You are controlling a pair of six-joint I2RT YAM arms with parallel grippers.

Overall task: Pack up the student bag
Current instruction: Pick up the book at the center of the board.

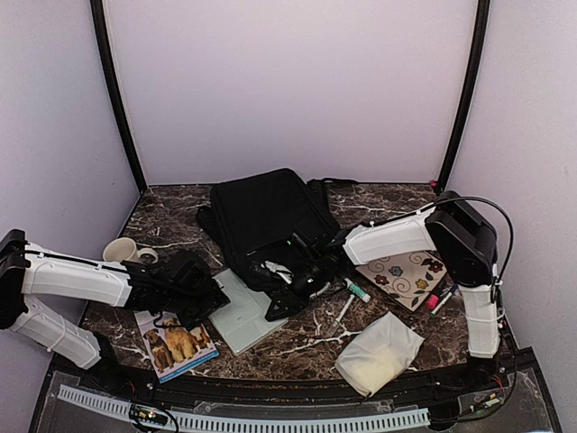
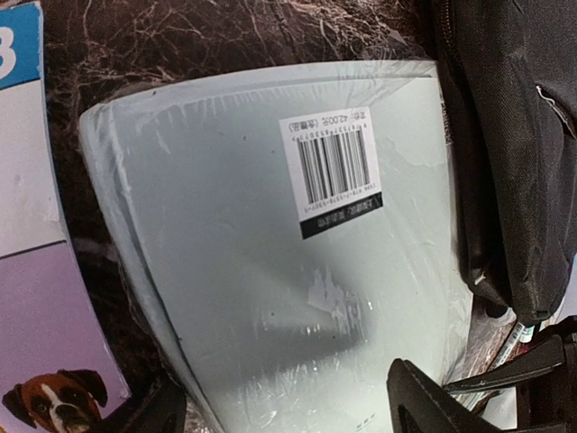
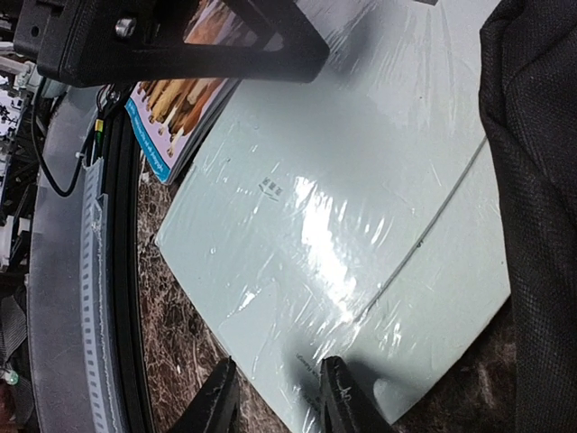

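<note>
beside the student bag (image 1: 266, 216), left hand (image 2: 290, 408) gapes over the wrapped book (image 2: 261, 280); right hand (image 3: 281, 401) straddles its edge, grip unclear.

wrapped pale bk (image 1: 243, 316) | dog booklet (image 1: 176, 345) | white pouch (image 1: 379, 354) | floral card (image 1: 407, 275)

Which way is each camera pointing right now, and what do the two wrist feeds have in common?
Top external: above and behind the arm bases, looking down over the table at the backpack; both arms show, with the left gripper and right gripper at the pale book.
Left wrist: looks down on that book's barcode label; its own open fingertips show at the bottom.
Right wrist: looks down on the book towards the left gripper; its own fingers show at the bottom.
Shared: pale book, dog book, backpack edge.
</note>
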